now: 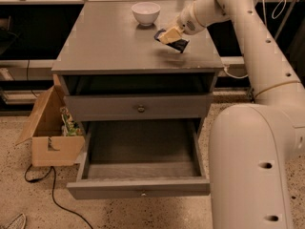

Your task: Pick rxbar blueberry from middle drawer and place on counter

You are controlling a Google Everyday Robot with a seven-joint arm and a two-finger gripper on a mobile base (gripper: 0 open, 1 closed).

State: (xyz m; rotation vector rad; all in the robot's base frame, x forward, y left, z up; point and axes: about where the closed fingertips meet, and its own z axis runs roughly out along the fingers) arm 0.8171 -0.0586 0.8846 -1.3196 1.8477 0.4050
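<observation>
My gripper [169, 36] hangs over the right front part of the grey counter [105, 37], just right of the white bowl [146, 12]. It is letting go of the rxbar blueberry [177, 44], a dark flat bar that sticks out below the pale fingers [167, 34] and is a little above the counter. Its shadow lies on the counter beneath. The middle drawer [138, 187] is pulled out at the bottom, and its bare grey floor shows with nothing on it. The upper drawer front [140, 108] is shut.
My white arm [252, 128] fills the right side, from the base up to the counter. An open cardboard box [50, 130] stands on the speckled floor left of the cabinet, with a black cable [52, 194] lying near it.
</observation>
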